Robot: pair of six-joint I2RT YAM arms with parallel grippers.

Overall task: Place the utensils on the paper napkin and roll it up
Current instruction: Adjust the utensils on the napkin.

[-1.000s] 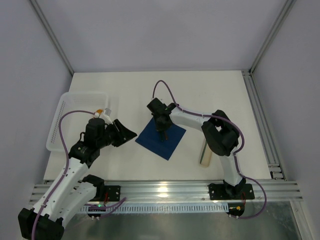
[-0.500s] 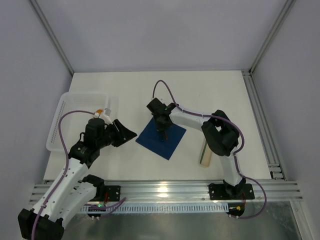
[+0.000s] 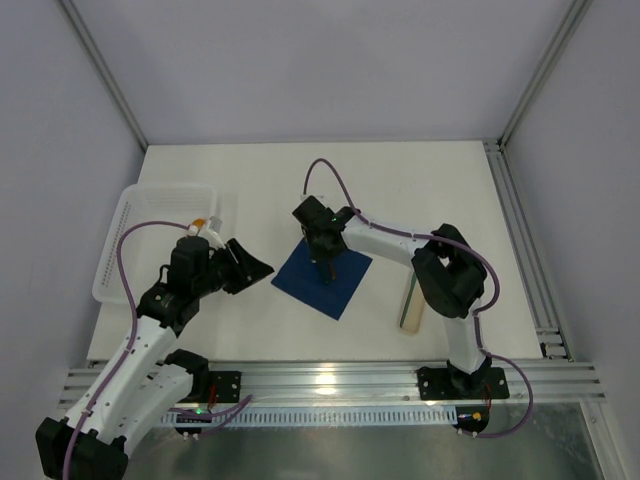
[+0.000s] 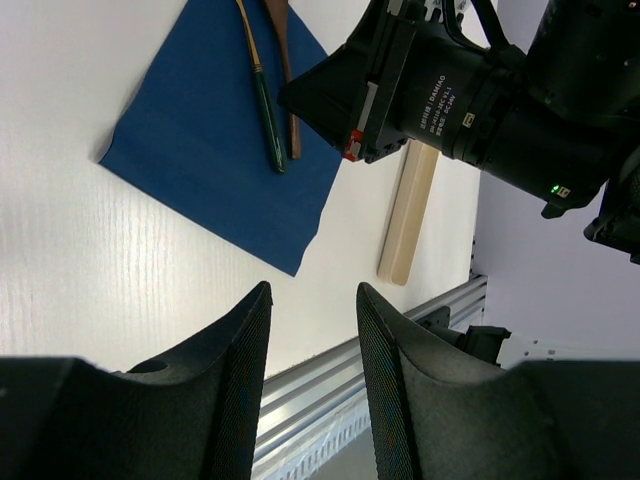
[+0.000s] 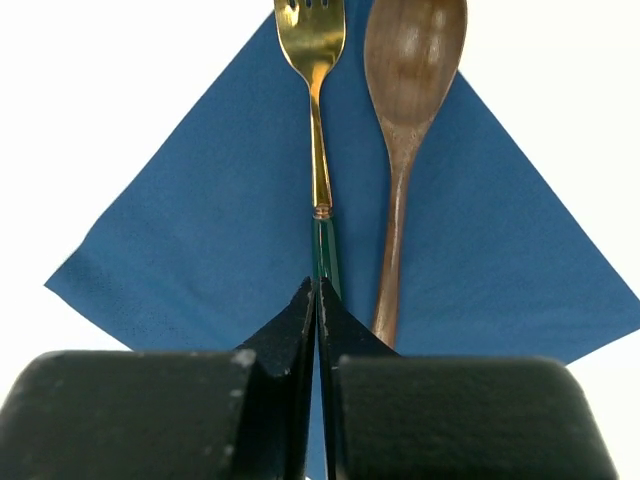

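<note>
The navy paper napkin [image 3: 345,285] lies flat as a diamond at the table's middle. On it lie two utensils side by side: a gold fork with a dark green handle [image 5: 318,150] and a brown spoon [image 5: 405,120]. My right gripper [image 5: 318,285] is shut, its tips right over the fork's green handle, above the napkin [image 5: 200,250]. My left gripper [image 4: 312,290] is open and empty, hovering left of the napkin [image 4: 200,150]. The left wrist view also shows the fork [image 4: 262,100] and the spoon [image 4: 288,90].
A pale beige bar [image 3: 411,305] lies right of the napkin, near the right arm's elbow; it also shows in the left wrist view [image 4: 408,225]. A white perforated tray [image 3: 150,235] stands at the table's left edge. The aluminium rail [image 3: 330,380] runs along the front.
The right arm's elbow has shifted slightly to the right; its gripper stays over the napkin. The left arm has not moved.
</note>
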